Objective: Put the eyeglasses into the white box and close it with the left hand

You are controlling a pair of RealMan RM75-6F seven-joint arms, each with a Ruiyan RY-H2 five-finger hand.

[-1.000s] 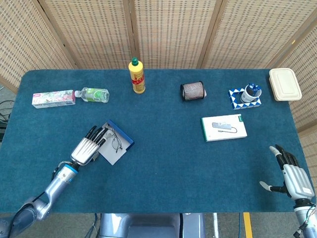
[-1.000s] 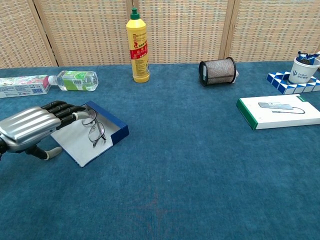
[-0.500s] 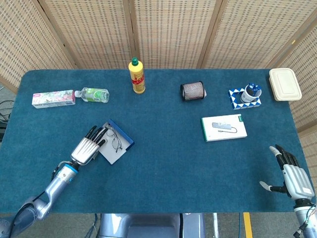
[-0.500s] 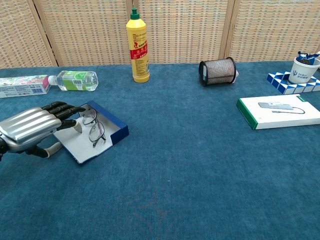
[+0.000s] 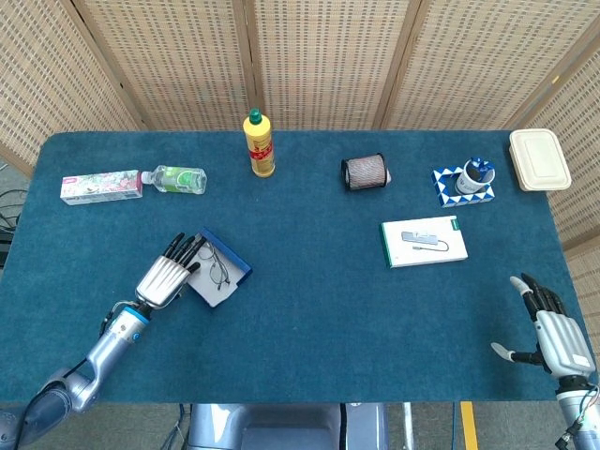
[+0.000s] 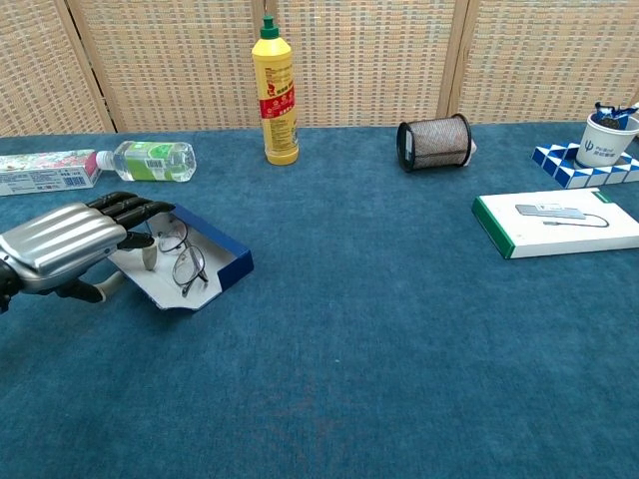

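Observation:
The white box (image 5: pixel 228 275) with blue walls lies open at the front left of the table, also in the chest view (image 6: pixel 229 269). The eyeglasses (image 5: pixel 218 267) lie inside it, thin wire frames on the white floor (image 6: pixel 184 259). My left hand (image 5: pixel 167 275) is at the box's left side. It holds the white lid flap (image 6: pixel 150 284), with the fingers (image 6: pixel 128 207) stretched over the far edge and the thumb against the flap. The flap is raised and tilted toward the glasses. My right hand (image 5: pixel 555 330) rests far off at the front right corner, fingers apart and holding nothing.
Along the back stand a toothpaste carton (image 5: pixel 100 185), a small water bottle (image 5: pixel 178 178), a yellow bottle (image 5: pixel 259 143) and a mesh pen holder (image 5: pixel 365 172) on its side. At the right are a cup (image 5: pixel 476 174), a beige lidded container (image 5: pixel 539 158) and a white-green box (image 5: pixel 424 241).
My left hand has shifted slightly away from me and lifted the lid flap, which now tilts up over the box. The glasses and the right hand have not moved.

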